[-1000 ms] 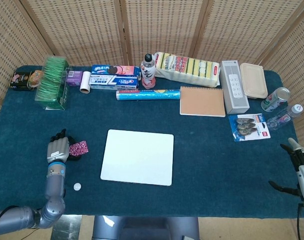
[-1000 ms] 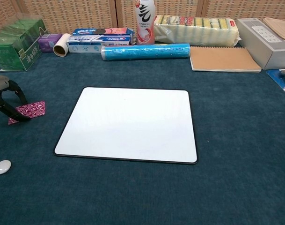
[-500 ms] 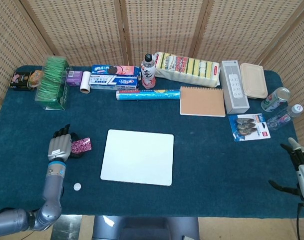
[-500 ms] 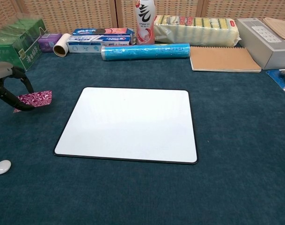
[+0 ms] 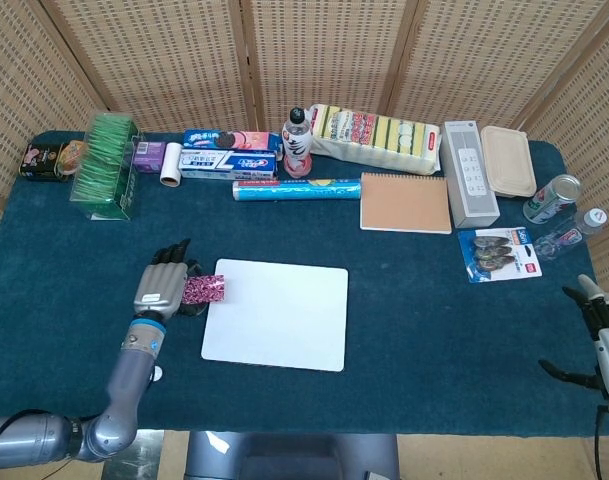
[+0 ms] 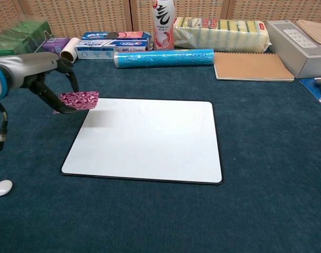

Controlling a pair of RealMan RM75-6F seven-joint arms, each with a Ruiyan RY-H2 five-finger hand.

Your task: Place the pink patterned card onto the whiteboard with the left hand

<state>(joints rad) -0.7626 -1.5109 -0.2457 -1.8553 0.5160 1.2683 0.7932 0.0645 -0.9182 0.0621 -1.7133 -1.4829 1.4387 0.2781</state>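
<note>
My left hand (image 5: 164, 284) (image 6: 54, 81) holds the pink patterned card (image 5: 206, 290) (image 6: 79, 99) above the table, just off the left edge of the whiteboard (image 5: 279, 315) (image 6: 149, 139). The card's right end overlaps the board's top-left corner in both views. The whiteboard lies flat and bare on the blue cloth in the middle of the table. My right hand (image 5: 601, 330) hangs at the far right edge of the head view, off the table, with fingers spread and nothing in it.
A small white disc (image 6: 2, 187) lies near the front left. Along the back stand a green box (image 5: 109, 165), a toothpaste box (image 5: 229, 165), a bottle (image 5: 297, 145), a blue roll (image 5: 297, 189) and a brown notebook (image 5: 405, 203). A grey case (image 5: 469, 173) sits at the right.
My left hand has lifted the pink card off the cloth and carried it right, from well left of the whiteboard to its left edge. The right hand has stayed put.
</note>
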